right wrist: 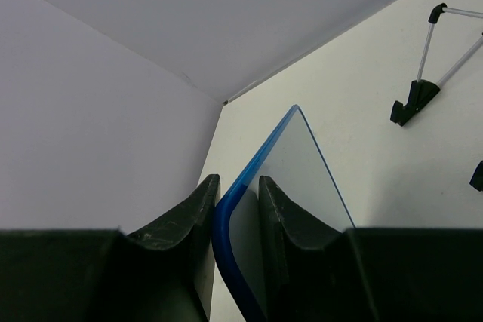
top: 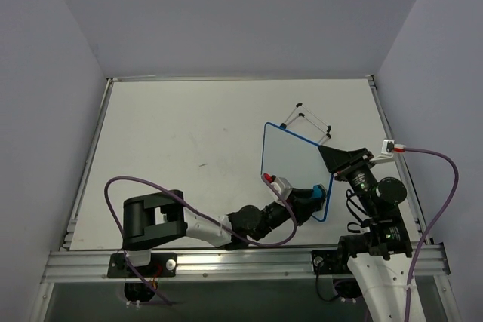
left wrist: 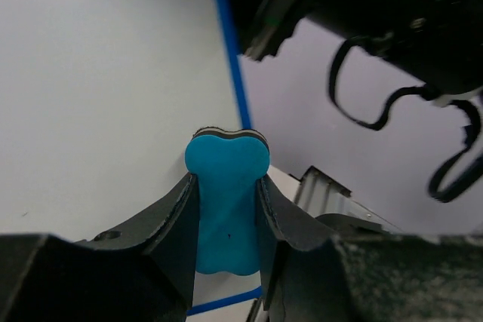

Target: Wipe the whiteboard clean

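Observation:
The whiteboard (top: 293, 167), white with a blue rim and no writing showing, is held tilted above the table. My right gripper (top: 326, 153) is shut on its right corner; the wrist view has the blue rim (right wrist: 226, 220) pinched between both fingers. My left gripper (top: 311, 198) is shut on a small blue bone-shaped eraser (left wrist: 226, 201), whose tip rests against the board face (left wrist: 113, 88) near its lower right corner, beside the blue edge (left wrist: 230, 58). The eraser (top: 316, 194) is partly hidden by the fingers in the top view.
A thin silver wire stand (top: 306, 121) sits on the table just behind the board, also seen as the stand legs (right wrist: 426, 73). The right arm's body (left wrist: 392, 5) and black cable (left wrist: 355, 103) hang close to the left gripper. Grey walls enclose the table.

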Robot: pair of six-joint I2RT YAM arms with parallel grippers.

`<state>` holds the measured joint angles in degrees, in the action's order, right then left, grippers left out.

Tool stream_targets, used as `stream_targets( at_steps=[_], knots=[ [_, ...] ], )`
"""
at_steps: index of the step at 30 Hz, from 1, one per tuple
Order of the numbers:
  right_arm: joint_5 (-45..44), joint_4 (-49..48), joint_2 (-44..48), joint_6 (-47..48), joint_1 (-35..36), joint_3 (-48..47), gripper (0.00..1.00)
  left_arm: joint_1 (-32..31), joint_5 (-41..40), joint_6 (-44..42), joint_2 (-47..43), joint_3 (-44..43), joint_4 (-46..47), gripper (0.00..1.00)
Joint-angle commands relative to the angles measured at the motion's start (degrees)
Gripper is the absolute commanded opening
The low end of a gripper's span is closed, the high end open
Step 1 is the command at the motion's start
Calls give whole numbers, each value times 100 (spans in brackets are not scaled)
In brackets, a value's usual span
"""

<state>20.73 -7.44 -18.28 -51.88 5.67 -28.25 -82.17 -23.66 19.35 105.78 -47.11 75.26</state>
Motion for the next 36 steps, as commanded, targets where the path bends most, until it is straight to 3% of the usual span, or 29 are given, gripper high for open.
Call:
stream_targets(
  at_steps=[1,7,21,26,32,36],
  knots=[
    [98,-741,167,-455,83,-40,0,-115,844,-72,-119,-403,-20,2],
    [115,-794,115,-437,92,-66,0,-124,1030,-72,-92,-369,-4,2],
    [194,-837,150,-507,92,-5,0,131,591,385,-4,184,-170,2],
    [335,-1066,0,-560,92,-40,0,201,1020,446,13,369,-91,2],
    [361,-1154,-61,-595,92,-102,0,289,1601,324,31,115,-784,2],
    [335,-1032,18,-525,92,-84,0,246,1488,25,-197,-192,-2002,2]
  ],
)
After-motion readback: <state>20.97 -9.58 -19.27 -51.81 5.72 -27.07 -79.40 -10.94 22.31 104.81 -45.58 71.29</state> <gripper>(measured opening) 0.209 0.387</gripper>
